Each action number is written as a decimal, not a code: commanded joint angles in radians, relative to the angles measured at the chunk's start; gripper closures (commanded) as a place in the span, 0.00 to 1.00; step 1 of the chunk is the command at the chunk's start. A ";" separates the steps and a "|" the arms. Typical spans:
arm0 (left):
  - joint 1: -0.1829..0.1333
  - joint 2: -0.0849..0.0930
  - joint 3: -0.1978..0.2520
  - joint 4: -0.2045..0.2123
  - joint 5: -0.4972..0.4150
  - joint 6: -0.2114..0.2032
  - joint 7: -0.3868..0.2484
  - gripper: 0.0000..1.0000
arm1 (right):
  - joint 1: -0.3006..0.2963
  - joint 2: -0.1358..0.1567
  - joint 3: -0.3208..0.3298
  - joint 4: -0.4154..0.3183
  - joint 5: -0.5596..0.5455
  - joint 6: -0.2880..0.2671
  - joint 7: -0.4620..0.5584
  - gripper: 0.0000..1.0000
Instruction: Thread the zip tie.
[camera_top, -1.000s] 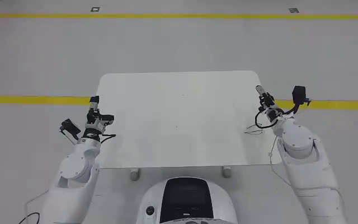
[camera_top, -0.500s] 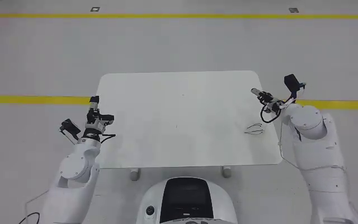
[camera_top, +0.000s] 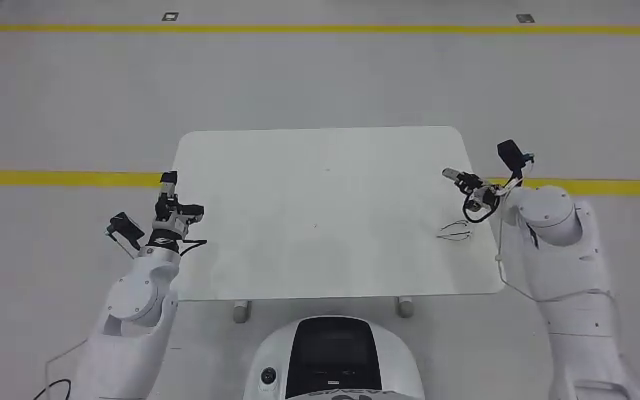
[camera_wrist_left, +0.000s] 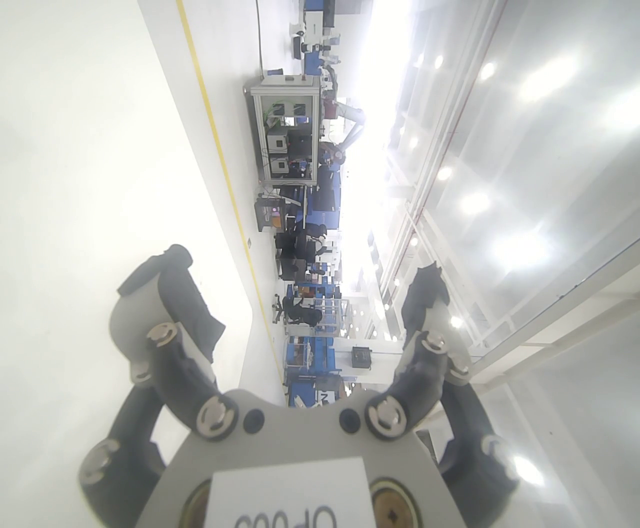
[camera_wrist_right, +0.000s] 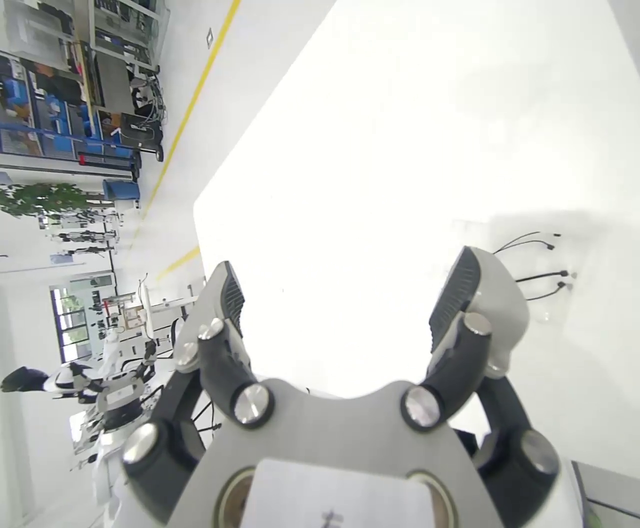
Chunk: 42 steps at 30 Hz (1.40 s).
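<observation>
The right gripper (camera_wrist_right: 345, 290), fingers spread and empty, hovers above the table's (camera_top: 320, 210) right edge, near the zip ties (camera_top: 455, 230) lying flat there and likely poised to pick one up, while the left gripper (camera_wrist_left: 300, 280), also spread, hangs off the table's left edge.

so the zip ties (camera_top: 455, 230) are laid flat on the tabletop (camera_top: 320, 200), close to its right edge and a bit toward the front, bunched side by side. the right gripper (camera_top: 452, 175) is held above that same right edge, just behind the ties and apart from them, pointed inward over the tabletop. the left gripper (camera_top: 168, 181) is found way over on the other side, just off the left edge, roughly level with the right one and well apart from the ties. the middle of the tabletop is left between the two.
</observation>
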<state>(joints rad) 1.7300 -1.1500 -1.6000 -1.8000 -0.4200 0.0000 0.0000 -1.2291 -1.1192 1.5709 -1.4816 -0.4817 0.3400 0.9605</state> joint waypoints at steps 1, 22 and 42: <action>0.000 0.000 0.000 0.000 0.000 0.000 0.000 0.00 | 0.009 0.003 0.004 -0.005 -0.054 0.000 0.053 0.00; 0.000 0.000 0.000 0.000 0.000 0.000 0.000 0.00 | 0.187 -0.132 -0.004 0.170 -0.545 0.000 0.429 0.00; 0.000 0.000 0.000 0.000 0.000 0.000 0.000 0.00 | 0.256 -0.233 0.129 0.338 -0.648 0.000 0.374 0.00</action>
<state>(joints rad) 1.7300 -1.1500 -1.6000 -1.8000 -0.4200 0.0000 0.0000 -0.9828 -1.3411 1.6789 -1.1564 -1.1197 0.3400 1.3342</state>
